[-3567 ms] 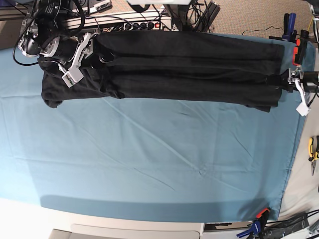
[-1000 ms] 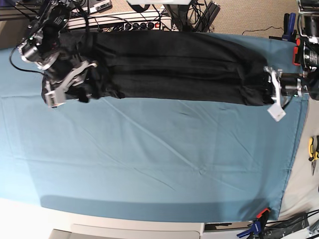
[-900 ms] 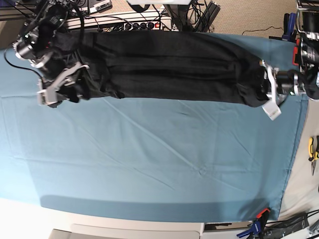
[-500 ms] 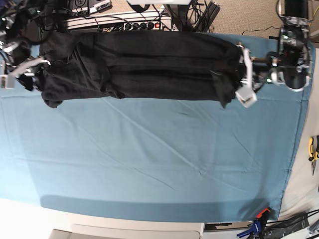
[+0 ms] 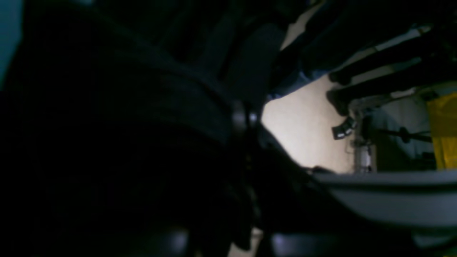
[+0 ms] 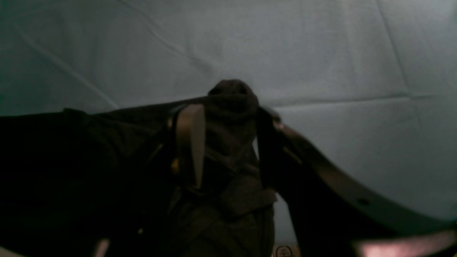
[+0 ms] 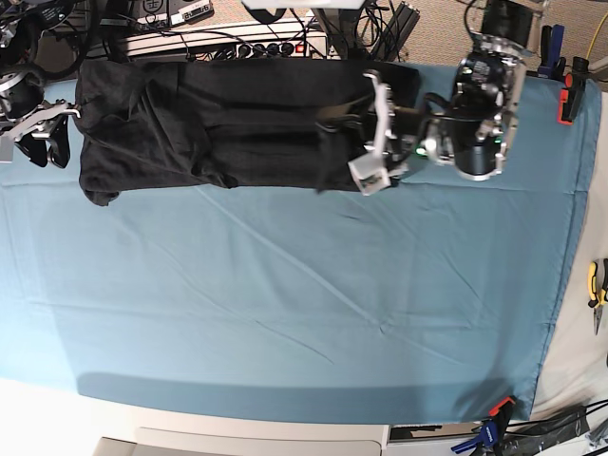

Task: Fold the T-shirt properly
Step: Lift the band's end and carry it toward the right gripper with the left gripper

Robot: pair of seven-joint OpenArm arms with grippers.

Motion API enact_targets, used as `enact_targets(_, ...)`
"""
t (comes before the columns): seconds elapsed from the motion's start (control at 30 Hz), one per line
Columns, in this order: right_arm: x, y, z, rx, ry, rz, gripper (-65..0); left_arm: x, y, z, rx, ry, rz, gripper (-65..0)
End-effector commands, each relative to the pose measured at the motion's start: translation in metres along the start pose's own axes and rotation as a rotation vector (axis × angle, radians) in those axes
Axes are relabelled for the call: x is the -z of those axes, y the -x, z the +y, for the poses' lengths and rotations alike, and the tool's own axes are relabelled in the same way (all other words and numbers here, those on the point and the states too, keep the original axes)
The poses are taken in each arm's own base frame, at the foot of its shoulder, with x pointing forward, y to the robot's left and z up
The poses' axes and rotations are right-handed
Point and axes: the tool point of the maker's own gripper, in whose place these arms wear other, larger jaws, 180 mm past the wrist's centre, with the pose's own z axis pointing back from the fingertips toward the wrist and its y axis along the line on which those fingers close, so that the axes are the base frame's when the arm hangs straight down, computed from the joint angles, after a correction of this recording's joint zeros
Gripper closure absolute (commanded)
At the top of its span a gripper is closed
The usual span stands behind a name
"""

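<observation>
Black T-shirt, long wrinkled band, end doubled over.

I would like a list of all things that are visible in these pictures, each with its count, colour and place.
T-shirt: one, black, along the far edge of the sheet, its right end folded over towards the middle.
Cloth sheet: one, teal-blue, covering the table.
Power strip: one, white, beyond the far edge.
Pliers: one, yellow-handled, on the table right of the sheet.
Clamps: at least two, orange and blue, at the near right corner and the far right edge.
Left tool: one, white-fingered, shut on the T-shirt's folded end.
Right tool: one, at the T-shirt's left end, nothing between its fingers.
</observation>
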Motion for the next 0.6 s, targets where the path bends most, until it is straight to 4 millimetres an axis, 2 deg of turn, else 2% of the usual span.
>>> enact_targets(0.0, -0.003, -0.015, 0.0, -0.025, -0.004, -0.048, -24.4, 0.003, -0.011, -0.005, 0.018, 0.019, -0.038, 0.0)
enact_targets(0.13, -0.003, -0.015, 0.0, -0.025, -0.004, -0.049, -24.4, 0.024, -0.013, -0.013, 0.017, 0.047, -0.038, 0.0)
enact_targets(0.23, -0.003, -0.015, 0.001, -0.023, -0.009, -0.052, -24.4, 0.032, -0.02, -0.018, 0.018, 0.065, -0.061, 0.0)
enact_targets(0.57, -0.003, -0.015, 0.001, -0.023, -0.009, -0.052, -24.5, 0.031, -0.046, -0.001, 0.097, -0.01, -0.084, 0.0)
